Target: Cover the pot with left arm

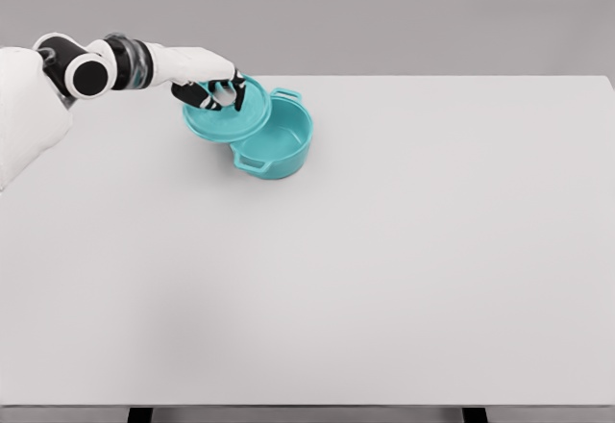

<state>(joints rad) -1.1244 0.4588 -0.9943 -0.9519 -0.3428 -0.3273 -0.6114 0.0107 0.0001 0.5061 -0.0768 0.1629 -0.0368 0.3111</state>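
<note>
Nearest me the table (365, 288) lies bare and pale, and nothing stands between its front edge and the work at the far left. There sits the pot (279, 139), teal, its mouth mostly uncovered, one handle toward me and one at the back. The lid (223, 120) hangs tilted over the pot's left rim, overlapping it but not seated. The left hand (213, 89) holds it from above, fingers curled round what I take to be the knob. The right arm is out of sight.

To do this well, I'd say the lid wants carrying a little rightward until centred over the mouth, levelled, then lowered evenly. Letting go while it tilts risks it sliding off the rim or nudging the pot.
</note>
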